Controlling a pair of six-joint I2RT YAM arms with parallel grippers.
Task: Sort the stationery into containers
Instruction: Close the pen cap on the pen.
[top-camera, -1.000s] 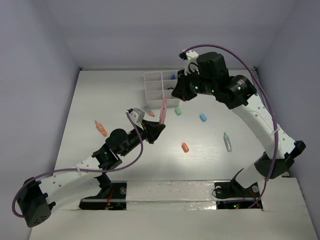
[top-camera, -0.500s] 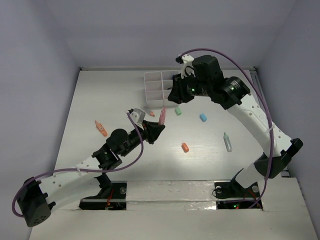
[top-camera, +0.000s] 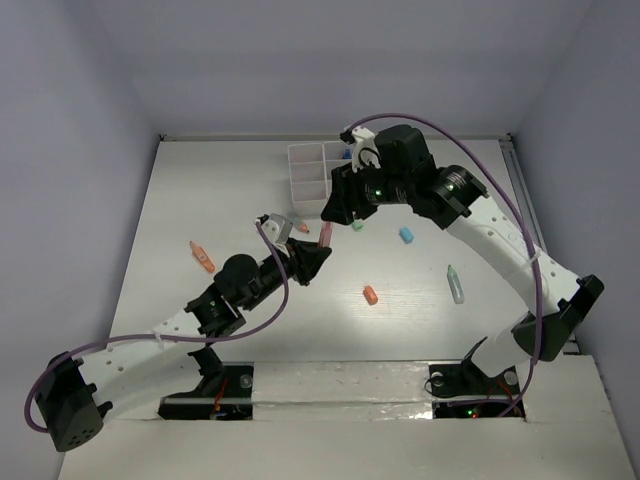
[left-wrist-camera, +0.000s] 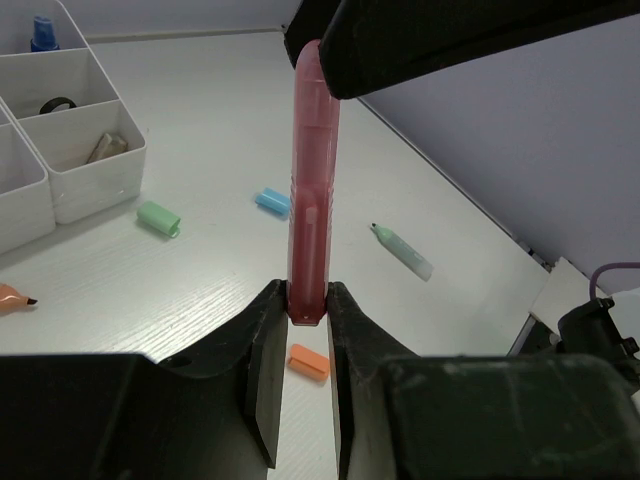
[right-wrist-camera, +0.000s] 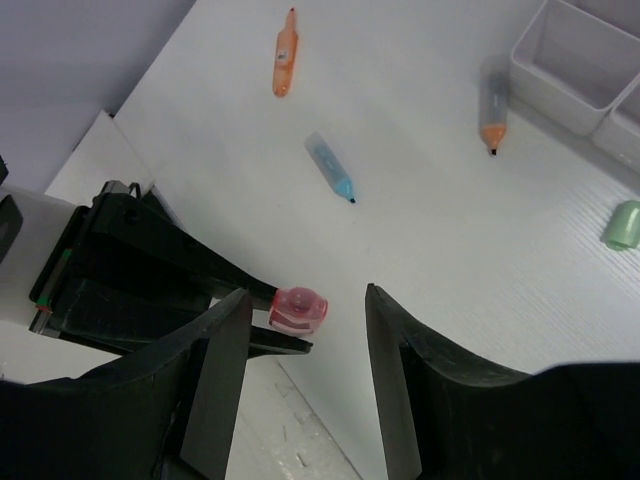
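1. Left tool: we are finding it clenched on the lower end of the pink marker. It is holding the marker upright above the bench, with one finger pressing each side of the barrel.

2. Right tool: we are finding it released. It is hanging directly over the left tool. Its jaws are straddling the marker's top end, with a gap showing on both sides, so neither finger is touching the marker.

3. Organiser box: it is sitting ahead and to the left of the left tool, and just behind the right tool.
   - In one column we are seeing three things, one per compartment: the blue-capped bottle in the farthest, a black ring of the scissors in the middle, and a tan bit in the nearest.
   - We cannot tell what the other column is holding.

4. Loose items on the bench, placed relative to the left tool:
   - A green bit is lying ahead and slightly left, near the box.
   - A blue bit is lying ahead, partly behind the marker.
   - A pale-green marker is lying ahead and to the right.
   - An orange bit is lying below the fingertips, on the bench.

5. Loose items below the right tool: a light-blue marker and an orange marker are lying apart from each other. Both are lying on the same side of the left tool as the box.
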